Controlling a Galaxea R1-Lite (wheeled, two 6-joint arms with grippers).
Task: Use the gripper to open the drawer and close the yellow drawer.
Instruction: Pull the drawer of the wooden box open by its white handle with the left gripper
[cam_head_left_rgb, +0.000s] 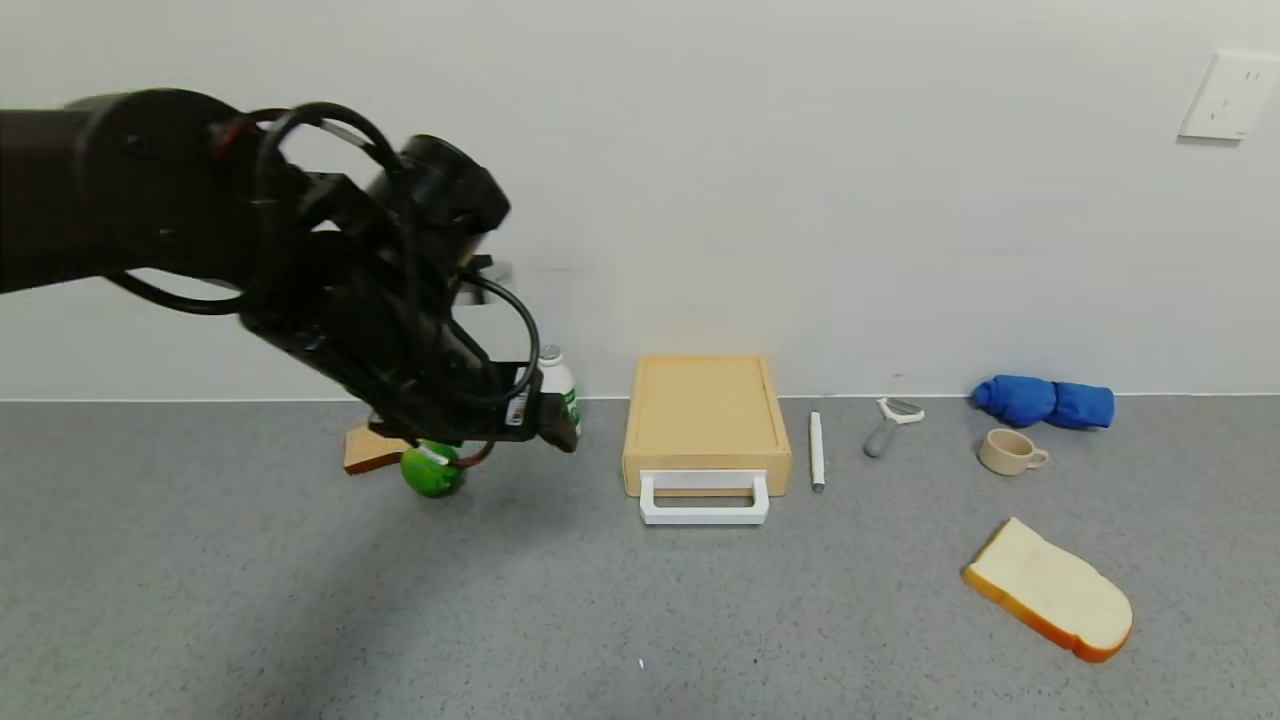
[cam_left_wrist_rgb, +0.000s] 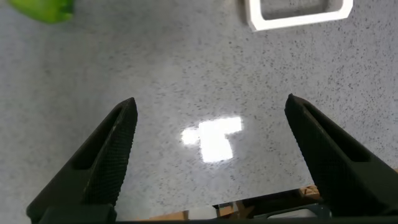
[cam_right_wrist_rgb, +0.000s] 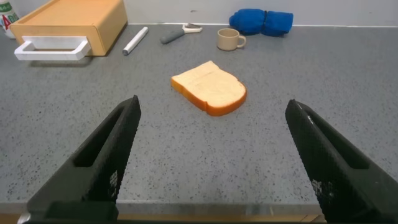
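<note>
Pale yellow-tan drawer (cam_head_left_rgb: 706, 415) sits in its flat matching box near the back edge of the table (cam_head_left_rgb: 300, 620), about mid-width, w/ its white loop handle (cam_head_left_rgb: 704, 499) sticking out toward the front edge. Drawer front looks flush w/ the box, so it reads as closed. Box top is plain, w/ a shallow raised rim round it. Handle is a thin white rectangle, open in the middle, grey tabletop showing through.

Left gripper (cam_left_wrist_rgb: 208, 162) hangs above the table, left of the drawer and well apart from it, jaws spread wide, nothing between them. Its wrist view shows bare speckled grey surface under the fingers (cam_left_wrist_rgb: 106, 162), the handle (cam_left_wrist_rgb: 297, 14) at the far edge of that view, a bit of green ball (cam_left_wrist_rgb: 46, 9) at the other corner.

Right gripper (cam_right_wrist_rgb: 211, 165) is held back at the front edge of the table, pointing forward, jaws also wide apart, holding nothing.

Other stuff: green ball (cam_head_left_rgb: 432, 470) and a wooden block (cam_head_left_rgb: 365, 450) left of the drawer, partly hidden by the left arm; a white bottle w/ green label (cam_head_left_rgb: 558, 385) just behind them. Right of the drawer: white pen (cam_head_left_rgb: 816, 450) just beside the box, then a peeler (cam_head_left_rgb: 888, 425), a beige cup (cam_head_left_rgb: 1010, 451), a blue cloth roll (cam_head_left_rgb: 1045, 402) by the back edge. Slice of bread (cam_head_left_rgb: 1050, 590) lies toward the front right corner.
</note>
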